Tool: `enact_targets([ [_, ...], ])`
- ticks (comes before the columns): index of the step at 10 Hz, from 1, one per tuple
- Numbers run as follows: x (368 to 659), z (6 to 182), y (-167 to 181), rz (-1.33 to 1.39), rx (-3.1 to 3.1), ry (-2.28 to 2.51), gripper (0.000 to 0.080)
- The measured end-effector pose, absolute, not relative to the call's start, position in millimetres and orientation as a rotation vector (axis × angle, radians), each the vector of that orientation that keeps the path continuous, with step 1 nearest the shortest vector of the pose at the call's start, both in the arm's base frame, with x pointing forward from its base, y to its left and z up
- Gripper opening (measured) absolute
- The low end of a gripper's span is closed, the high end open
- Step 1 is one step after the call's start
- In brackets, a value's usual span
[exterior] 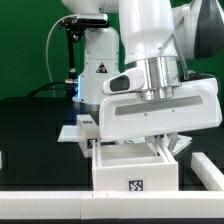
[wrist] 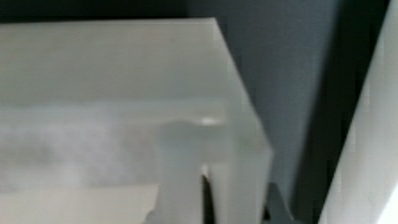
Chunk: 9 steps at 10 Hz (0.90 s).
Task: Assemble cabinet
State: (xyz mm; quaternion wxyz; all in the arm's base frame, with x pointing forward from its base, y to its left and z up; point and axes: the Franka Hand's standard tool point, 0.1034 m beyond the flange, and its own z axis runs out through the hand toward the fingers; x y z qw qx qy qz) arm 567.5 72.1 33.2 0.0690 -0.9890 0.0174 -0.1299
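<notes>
Squarely at the black table's (exterior: 30,130) front edge stands a large white plastic cabinet box (exterior: 135,172), open-topped and tagged in front. A green curtain (exterior: 25,45) hangs behind. The gripper (exterior: 162,142) is partly open, astride the box's right wall.

The arm (exterior: 150,40) points its hand (exterior: 153,138) straight down, jaws apart.

I see the gripper (wrist: 199,195), fingers apart, close over the blurred white cabinet (wrist: 107,110).
</notes>
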Motion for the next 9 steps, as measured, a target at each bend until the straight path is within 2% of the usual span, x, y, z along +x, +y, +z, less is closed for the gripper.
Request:
enact_targets([
  [1,567.0,32.8,72.1,-0.389,-2.978,0.052,0.0099],
  [2,566.8,32.6,72.1,-0.388,-2.978,0.053,0.0099],
  [3,565.6,31.7,73.7,-0.373,-2.974,0.071,0.0303],
  [4,559.7,27.4,85.0,-0.277,-2.955,0.142,0.0439],
  [5,559.5,26.0,88.9,-0.226,-2.956,0.158,0.0439],
  [6,559.0,24.7,86.9,-0.212,-2.967,0.156,0.0625],
  [7,557.5,23.1,79.5,-0.213,-2.975,0.154,0.0757],
  [9,557.6,23.9,76.2,-0.218,-2.982,0.131,0.0787],
])
